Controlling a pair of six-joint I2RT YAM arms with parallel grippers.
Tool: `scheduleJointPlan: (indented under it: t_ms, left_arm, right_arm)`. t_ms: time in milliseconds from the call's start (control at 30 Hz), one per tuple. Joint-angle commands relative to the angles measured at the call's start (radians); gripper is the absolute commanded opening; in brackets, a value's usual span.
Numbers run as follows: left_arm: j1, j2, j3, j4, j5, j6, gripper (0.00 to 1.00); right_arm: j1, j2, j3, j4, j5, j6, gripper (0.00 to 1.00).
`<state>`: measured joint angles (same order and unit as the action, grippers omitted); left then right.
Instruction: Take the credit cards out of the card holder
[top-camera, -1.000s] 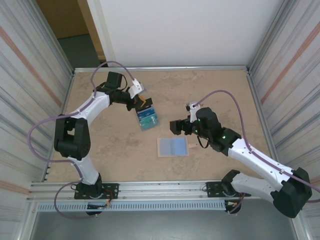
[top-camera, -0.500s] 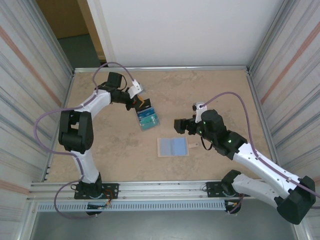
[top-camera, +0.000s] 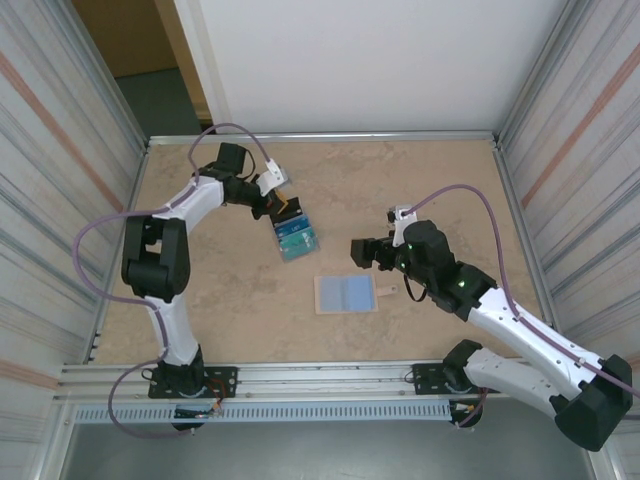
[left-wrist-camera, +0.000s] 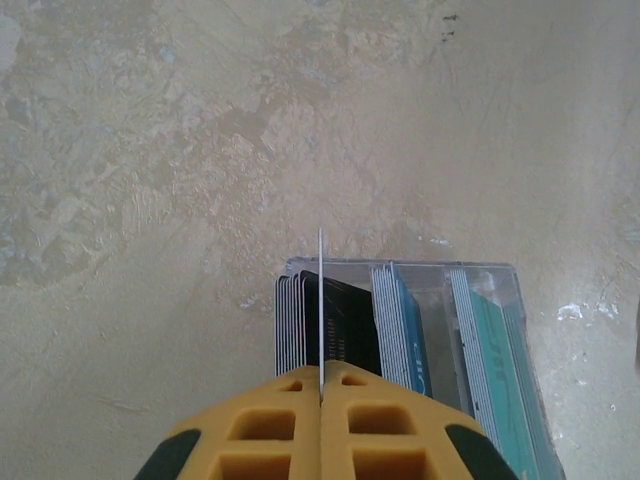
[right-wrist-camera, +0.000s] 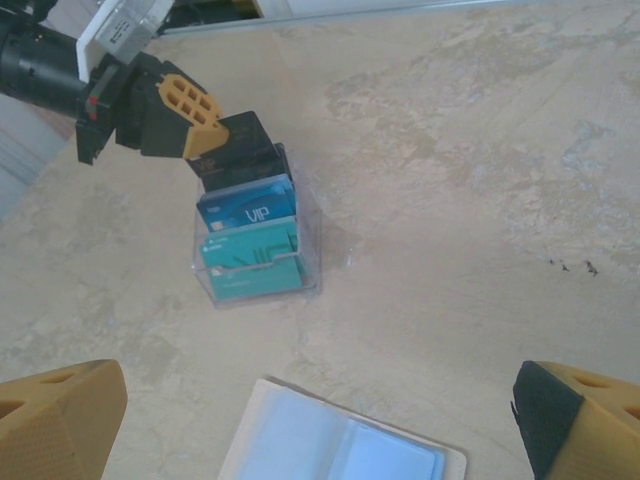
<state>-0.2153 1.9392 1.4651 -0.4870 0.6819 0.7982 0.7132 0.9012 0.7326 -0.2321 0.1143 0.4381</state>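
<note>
The card holder (top-camera: 346, 294) lies open and flat on the table, light-blue inner faces up, its tan tab (top-camera: 387, 291) at the right. My left gripper (top-camera: 286, 208) is shut on a credit card (left-wrist-camera: 320, 290), which shows edge-on in the left wrist view. It holds the card upright over the black row of a clear plastic card box (top-camera: 297, 238). My right gripper (top-camera: 362, 252) hovers open above and to the right of the card holder (right-wrist-camera: 340, 445), nothing between its fingers (right-wrist-camera: 60, 415).
The clear box (right-wrist-camera: 250, 245) holds rows of black, blue and teal cards. Metal walls close in the table on the left and right, and a rail runs along the near edge.
The right gripper has drawn back a little to the right. The left gripper has stayed over the clear box with the card, while its elbow shifted slightly.
</note>
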Motion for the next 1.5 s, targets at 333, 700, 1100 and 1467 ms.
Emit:
scheduleJointPlan:
  t_ms: [333, 700, 1100, 1467]
  left_arm:
    - [0.008, 0.034, 0.038, -0.032, -0.007, 0.016, 0.27]
    - [0.009, -0.009, 0.037, -0.028, -0.010, -0.001, 0.28]
    - [0.005, -0.180, -0.052, 0.031, -0.058, -0.060, 0.50]
    - [-0.058, -0.445, -0.311, 0.220, -0.256, -0.176, 0.88]
  right_arm:
    - [-0.006, -0.015, -0.004, -0.004, 0.028, 0.021, 0.99]
    - [-0.005, -0.016, -0.001, 0.003, 0.039, 0.018, 0.99]
    - [-0.005, -0.073, -0.017, -0.020, 0.125, 0.026, 0.99]
    - [-0.014, -0.213, -0.067, -0.108, 0.288, 0.056, 0.99]
